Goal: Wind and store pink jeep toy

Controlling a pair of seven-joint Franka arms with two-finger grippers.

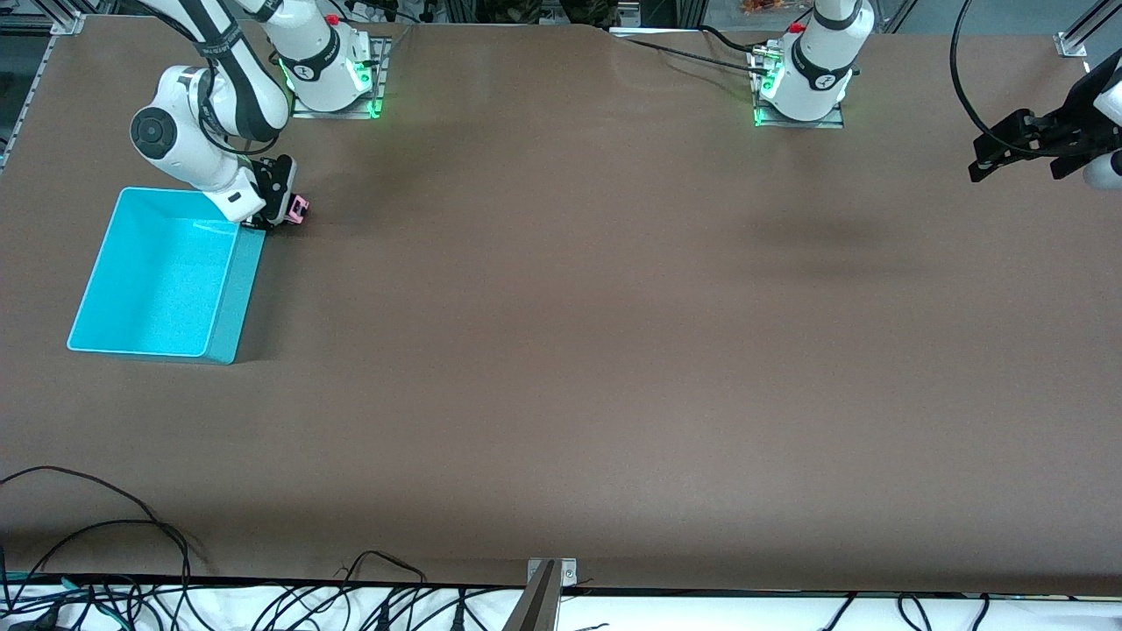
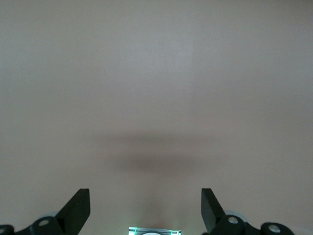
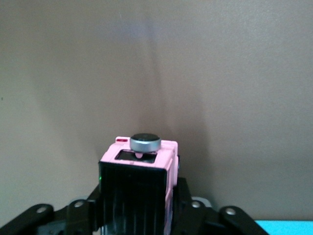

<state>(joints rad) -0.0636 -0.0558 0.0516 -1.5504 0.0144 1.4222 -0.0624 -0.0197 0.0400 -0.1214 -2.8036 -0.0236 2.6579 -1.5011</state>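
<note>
Nearest the front camera the table (image 1: 561, 394) is bare brown surface, only cables along its near edge. Next up, toward the right arm's end, sits the turquoise bin (image 1: 230, 298), open top, nothing visible inside; it looks like the store target. Just beside the bin's corner that lies farthest from the camera, the right gripper (image 1: 282, 209) is down at table level, fingers clamped on the pink jeep toy (image 1: 300, 209). In the right wrist view the pink jeep toy (image 3: 146, 169) sits squarely between the jaws, black roof toward the camera, a small grey disc (spare wheel or winding knob, can't tell which) on its end. I can't tell whether its wheels touch the table. My read: the grip is taken low and close to the bin so the car can be dragged back along the surface to wind it, then the transfer into the bin is short. Winding looks not yet done, storing not yet done. Risk: the toy is tiny, so a slightly off-centre pinch could let it twist. Farthest out, at the left arm's end, the left gripper (image 1: 1021, 149) waits up in the air over the table edge, jaws spread wide, holding nothing; its wrist view shows only bare table under the left gripper (image 2: 145, 210).
</note>
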